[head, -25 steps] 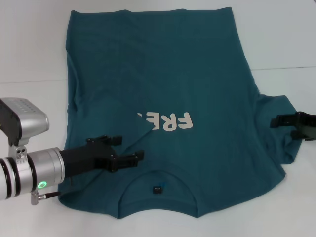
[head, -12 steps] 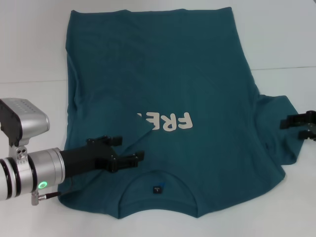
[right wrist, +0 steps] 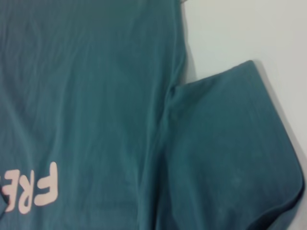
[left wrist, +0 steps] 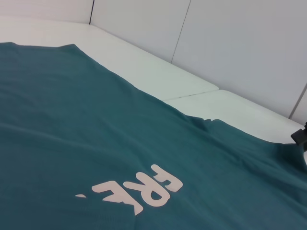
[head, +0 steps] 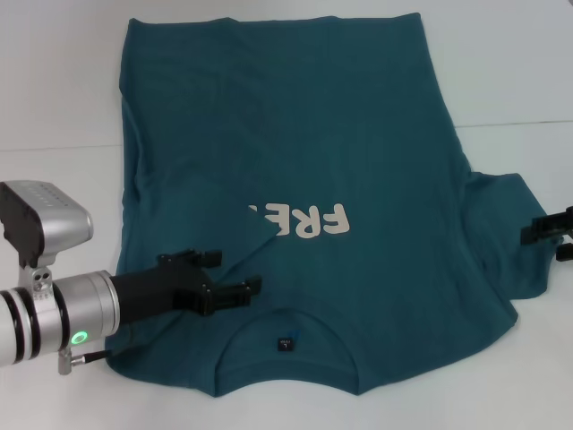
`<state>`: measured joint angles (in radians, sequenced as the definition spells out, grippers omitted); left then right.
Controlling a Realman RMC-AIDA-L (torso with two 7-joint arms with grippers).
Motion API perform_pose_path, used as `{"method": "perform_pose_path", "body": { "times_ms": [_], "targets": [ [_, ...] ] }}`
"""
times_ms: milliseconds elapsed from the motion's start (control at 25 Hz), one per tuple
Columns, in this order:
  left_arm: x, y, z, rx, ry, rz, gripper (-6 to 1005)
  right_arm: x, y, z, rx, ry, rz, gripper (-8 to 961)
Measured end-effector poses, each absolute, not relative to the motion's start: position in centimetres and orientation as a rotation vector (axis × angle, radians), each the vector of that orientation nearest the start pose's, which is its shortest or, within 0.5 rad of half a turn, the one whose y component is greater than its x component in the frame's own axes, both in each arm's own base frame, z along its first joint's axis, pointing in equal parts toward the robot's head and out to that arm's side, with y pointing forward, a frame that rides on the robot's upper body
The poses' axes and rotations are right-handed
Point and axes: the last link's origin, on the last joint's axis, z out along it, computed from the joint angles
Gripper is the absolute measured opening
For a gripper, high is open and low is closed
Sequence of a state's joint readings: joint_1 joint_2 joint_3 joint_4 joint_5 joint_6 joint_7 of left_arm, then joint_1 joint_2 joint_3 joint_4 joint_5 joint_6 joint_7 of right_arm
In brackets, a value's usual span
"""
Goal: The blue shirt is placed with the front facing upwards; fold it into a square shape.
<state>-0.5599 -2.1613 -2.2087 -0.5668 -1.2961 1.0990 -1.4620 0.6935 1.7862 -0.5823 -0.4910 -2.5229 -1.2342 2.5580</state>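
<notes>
1. White tabletop (head: 63,107) runs under the whole scene, with a pale wall behind it in the left wrist view.
2. The blue shirt (head: 295,143) lies spread flat on the tabletop, print side up, collar toward the robot and hem at the far edge.
3. The cream print (head: 309,221) reads "FRE", its remaining part hidden under a fold of cloth on the robot's left side of the chest.
4. A small dark tag (head: 286,342) sits inside the round collar (head: 288,333) at the near edge of the shirt.
5. On the robot's left side the shirt's edge is folded inward, so that side forms a fairly straight line with no sleeve sticking out.
6. The left gripper (head: 228,273) is over the shirt just left of the collar, near the shoulder; its black fingers stand apart and hold no cloth.
7. The right sleeve (head: 506,233) lies spread out flat beyond the shirt's body, with bare tabletop beside it in the right wrist view.
8. The right gripper (head: 557,235) is at the picture's right edge, at the outer edge of that sleeve; its two dark fingers are apart, with that edge between them.
</notes>
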Motion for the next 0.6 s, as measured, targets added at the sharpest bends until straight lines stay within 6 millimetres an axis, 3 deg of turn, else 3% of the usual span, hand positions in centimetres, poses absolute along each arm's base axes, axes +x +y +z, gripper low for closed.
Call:
{"method": "perform_pose_path", "body": {
  "times_ms": [600],
  "targets": [
    [-25.64, 35.69, -6.59, -2.537, -0.832, -0.551, 875, 34.94, 39.05, 10.56, -1.793, 1.894, 0.118, 746]
  ]
}}
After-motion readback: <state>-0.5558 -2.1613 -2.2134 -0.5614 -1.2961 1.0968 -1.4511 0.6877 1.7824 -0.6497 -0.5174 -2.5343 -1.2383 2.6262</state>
